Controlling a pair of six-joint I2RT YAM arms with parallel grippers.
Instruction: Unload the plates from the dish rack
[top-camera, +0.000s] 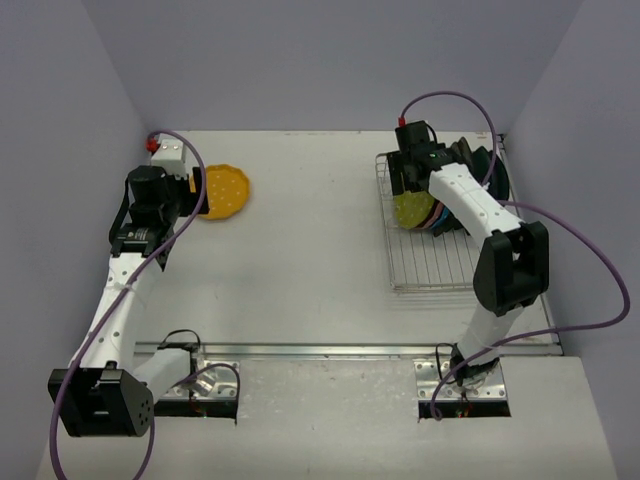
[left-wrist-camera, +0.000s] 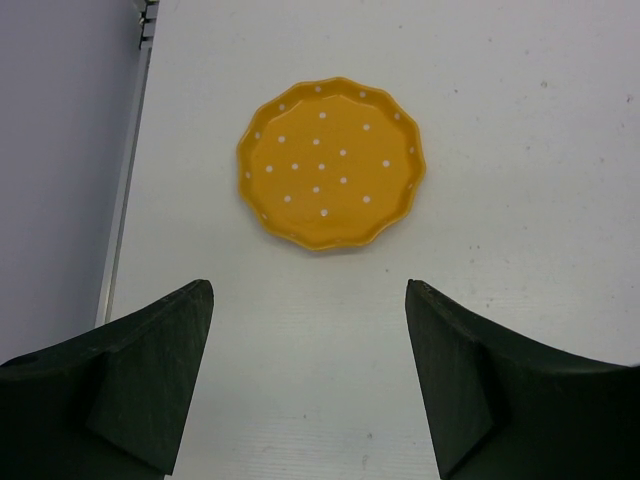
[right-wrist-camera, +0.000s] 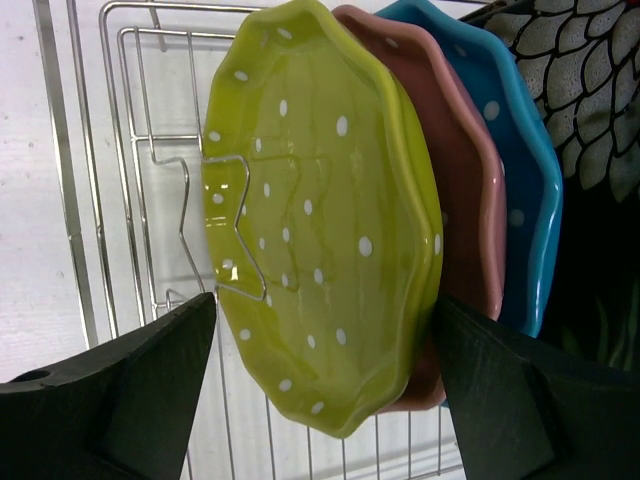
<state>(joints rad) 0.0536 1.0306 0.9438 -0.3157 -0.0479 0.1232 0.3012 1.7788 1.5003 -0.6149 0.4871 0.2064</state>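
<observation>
Your released right end effector (right-wrist-camera: 325, 320) faces the glossy yellow-green scalloped ceramic plate (right-wrist-camera: 320, 200): stiff, slippery, probably fragile, so pinch its rim.

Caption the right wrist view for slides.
Open right pincer flanks the yellow-green dotted plate, first in the dish rack before the pink plate, blue plate and black floral plate.
</observation>
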